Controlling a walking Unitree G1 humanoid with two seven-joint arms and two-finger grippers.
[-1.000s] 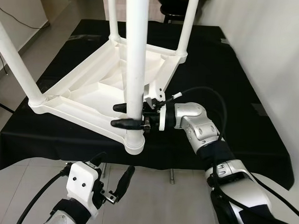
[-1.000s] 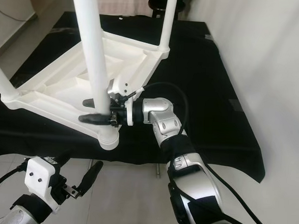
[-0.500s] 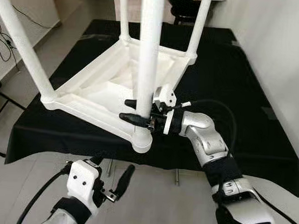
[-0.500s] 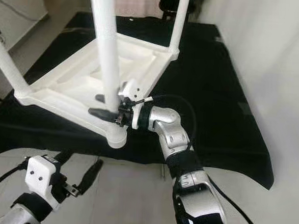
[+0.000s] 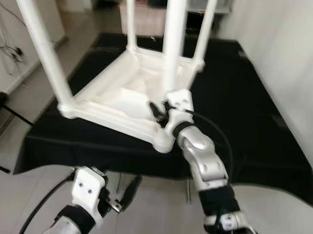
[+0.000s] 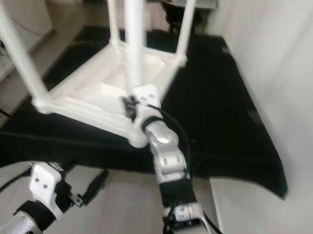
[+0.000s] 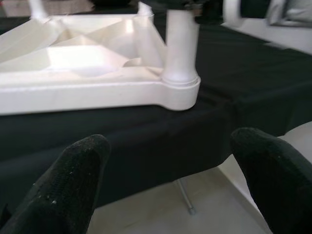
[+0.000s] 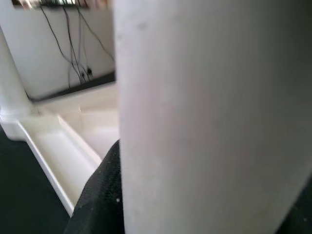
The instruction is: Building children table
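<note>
A white children's table (image 5: pixel 121 98) lies upside down on the black-covered tabletop (image 5: pixel 234 99), with four white legs standing up from its corners. My right tool (image 5: pixel 159 109) is at the nearest leg (image 5: pixel 171 61), low down by its socket, and my right wrist view has that leg pressed close with a black finger (image 8: pixel 100 195) beside it; I cannot tell whether the tool is clenched on the leg. My left tool (image 7: pixel 170 180) hangs below the tabletop's near edge, its two fingers spread wide apart and gripping nothing.
</note>
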